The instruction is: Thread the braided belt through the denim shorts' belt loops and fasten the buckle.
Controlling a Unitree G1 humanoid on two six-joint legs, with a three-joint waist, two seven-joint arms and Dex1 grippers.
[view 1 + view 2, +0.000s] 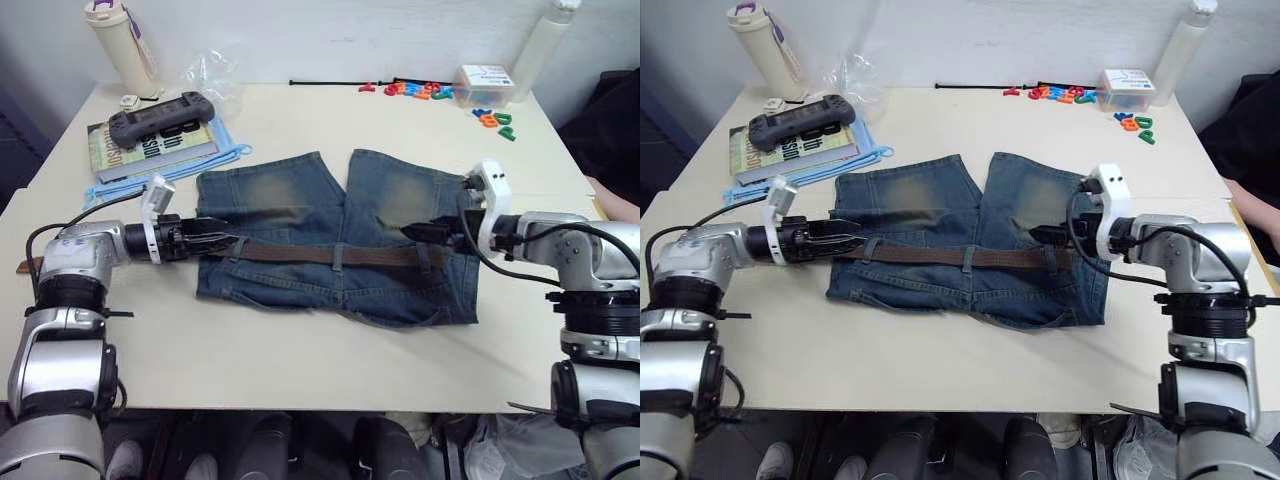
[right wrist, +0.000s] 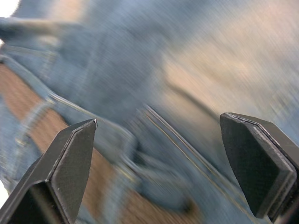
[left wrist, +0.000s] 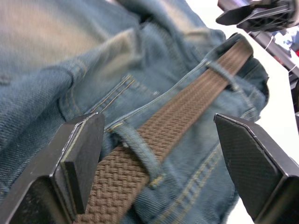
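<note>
The denim shorts [image 1: 300,200] lie flat mid-table, waistband toward me. The braided belt [image 1: 300,254] runs along the waistband under several belt loops [image 1: 338,257]. In the left wrist view the belt [image 3: 187,116] passes beneath one loop [image 3: 140,151] and a farther one [image 3: 219,70]. My left gripper [image 1: 225,243] is open at the waistband's left end, its fingers straddling the belt. My right gripper [image 1: 415,232] is open just above the belt's right end, holding nothing. A brown strap end [image 1: 25,265] pokes out beyond my left arm. I cannot make out the buckle.
At the back left are a book [image 1: 150,145] with a grey game controller [image 1: 160,115] on it, a blue mask, a plastic bag and a bottle [image 1: 120,40]. Coloured letters [image 1: 420,90], a white box [image 1: 482,82] and another bottle stand at the back right.
</note>
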